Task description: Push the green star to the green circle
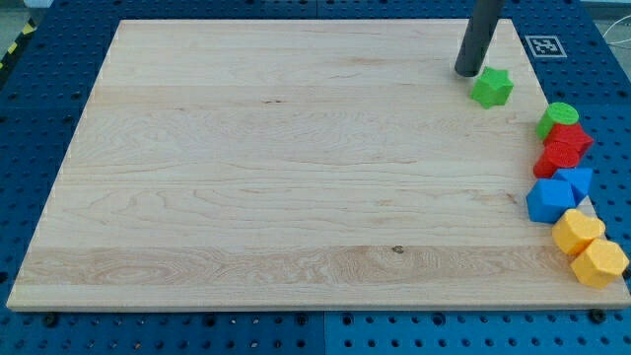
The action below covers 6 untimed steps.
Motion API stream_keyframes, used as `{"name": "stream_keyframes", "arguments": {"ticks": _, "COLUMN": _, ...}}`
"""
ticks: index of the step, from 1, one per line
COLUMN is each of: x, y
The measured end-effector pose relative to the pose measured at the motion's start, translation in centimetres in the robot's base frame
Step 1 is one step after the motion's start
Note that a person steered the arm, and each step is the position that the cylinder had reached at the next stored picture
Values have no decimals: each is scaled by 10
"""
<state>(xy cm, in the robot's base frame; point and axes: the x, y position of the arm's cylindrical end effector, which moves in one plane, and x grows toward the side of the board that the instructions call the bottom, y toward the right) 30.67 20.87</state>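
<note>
A pale wooden board (296,168) lies on a blue pegboard bench. Near the board's top right corner sits the green star (491,88). My tip (465,72) rests just beside the star, on its upper left; the rod has no jaws to open or close. The green circle (558,117) stands at the right edge, lower right of the star and clearly apart from it. Below the circle, down the right edge, cluster two red blocks (564,148), two blue blocks (557,192) and two yellow blocks (589,248). The task looks mostly done: one short push toward the lower right remains.
</note>
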Motion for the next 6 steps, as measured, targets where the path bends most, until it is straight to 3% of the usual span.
{"name": "stream_keyframes", "arguments": {"ticks": 2, "x": 2, "y": 21}}
{"name": "stream_keyframes", "arguments": {"ticks": 4, "x": 2, "y": -37}}
{"name": "stream_keyframes", "arguments": {"ticks": 6, "x": 18, "y": -14}}
